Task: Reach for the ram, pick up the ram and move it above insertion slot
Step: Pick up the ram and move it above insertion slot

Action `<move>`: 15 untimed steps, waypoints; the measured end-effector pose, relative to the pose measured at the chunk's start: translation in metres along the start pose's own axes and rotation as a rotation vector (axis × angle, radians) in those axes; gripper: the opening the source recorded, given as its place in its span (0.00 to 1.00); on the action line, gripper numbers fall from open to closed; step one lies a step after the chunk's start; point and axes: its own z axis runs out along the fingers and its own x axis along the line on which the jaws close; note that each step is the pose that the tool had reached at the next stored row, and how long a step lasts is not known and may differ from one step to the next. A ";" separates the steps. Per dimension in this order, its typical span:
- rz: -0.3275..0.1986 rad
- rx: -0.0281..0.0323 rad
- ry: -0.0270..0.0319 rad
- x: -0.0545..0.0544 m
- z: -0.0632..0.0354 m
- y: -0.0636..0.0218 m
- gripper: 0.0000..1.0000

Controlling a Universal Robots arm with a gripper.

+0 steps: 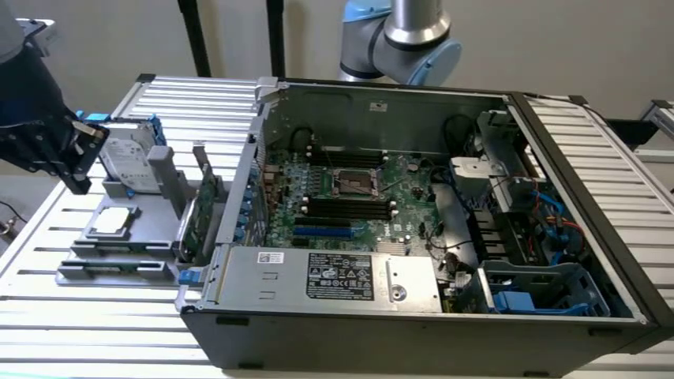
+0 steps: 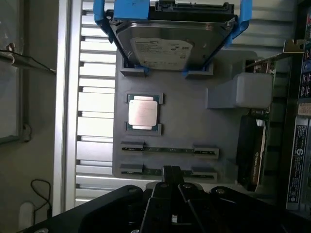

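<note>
Wrist view: one end effector (image 2: 171, 171) over ram (image 2: 153, 172), second ram (image 2: 167, 149) beside; grip indiscernible.

The tool (image 1: 76, 180) hangs at the exterior view's left edge, beside the grey tray (image 1: 150, 227)

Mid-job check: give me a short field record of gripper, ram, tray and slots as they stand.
gray tray: carries hard drive, processor chip, expansion card
ram: outer of two sticks lying in tray holders, not lifted
gripper: hangs above the tray's outer edge, nearest the ram
insertion slots: black, on the motherboard inside the open case, no ram over them
</note>
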 end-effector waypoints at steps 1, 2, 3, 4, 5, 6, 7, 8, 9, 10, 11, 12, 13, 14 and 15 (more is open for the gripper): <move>-0.001 0.0000 0.0000 -0.001 0.0015 -0.0013 0.11; -0.003 -0.0001 0.0000 -0.001 0.0029 -0.0024 0.11; -0.004 0.0000 0.0001 -0.002 0.0041 -0.0035 0.11; -0.006 0.0001 0.0003 -0.003 0.0052 -0.0045 0.11; -0.008 0.0001 0.0004 -0.004 0.0064 -0.0057 0.11; -0.009 0.0001 0.0004 -0.005 0.0073 -0.0068 0.11; -0.011 0.0001 0.0005 -0.006 0.0080 -0.0079 0.11; -0.012 0.0001 0.0006 -0.007 0.0086 -0.0091 0.11; -0.013 0.0002 0.0007 -0.008 0.0092 -0.0105 0.11; -0.014 0.0001 0.0007 -0.009 0.0096 -0.0118 0.11; -0.015 0.0000 0.0006 -0.010 0.0101 -0.0132 0.11; -0.016 0.0000 0.0006 -0.011 0.0104 -0.0145 0.11; -0.017 -0.0001 0.0006 -0.012 0.0107 -0.0159 0.11; -0.018 0.0000 0.0007 -0.013 0.0108 -0.0172 0.11; -0.018 0.0001 0.0008 -0.014 0.0110 -0.0186 0.11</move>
